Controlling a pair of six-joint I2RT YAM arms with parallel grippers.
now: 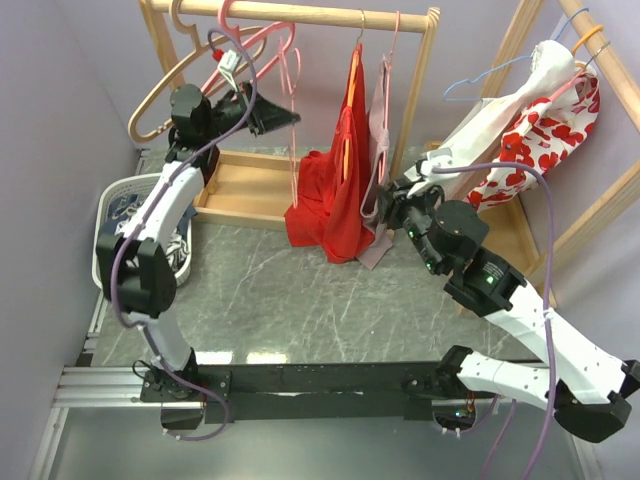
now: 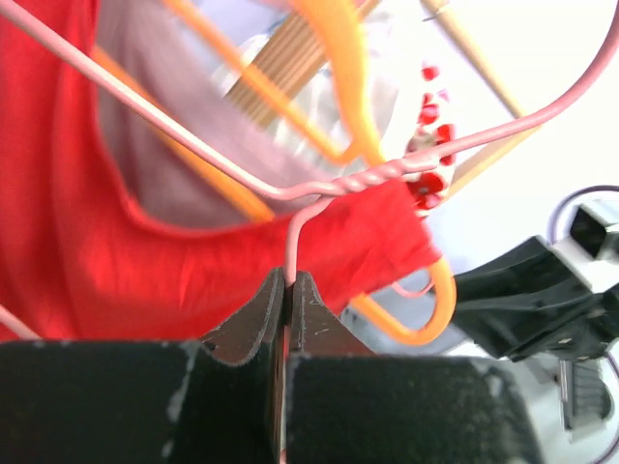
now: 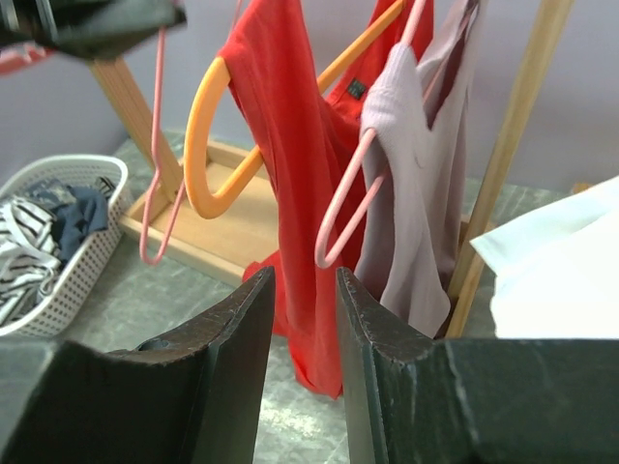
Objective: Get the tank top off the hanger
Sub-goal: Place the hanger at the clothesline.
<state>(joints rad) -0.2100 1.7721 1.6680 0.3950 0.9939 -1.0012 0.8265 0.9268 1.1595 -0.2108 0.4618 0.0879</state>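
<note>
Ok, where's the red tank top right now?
In the top view the red tank top hangs mid-rack from the wooden rail on an orange hanger, just left of the pale mauve top.

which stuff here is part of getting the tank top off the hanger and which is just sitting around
job: red tank top, orange plastic hanger carrying it, thin pink wire hanger in the shut left pincer, open right pincer

lying about: white plastic basket of clothes, mauve top hung beside the red one, white top with red hearts, wooden rack
</note>
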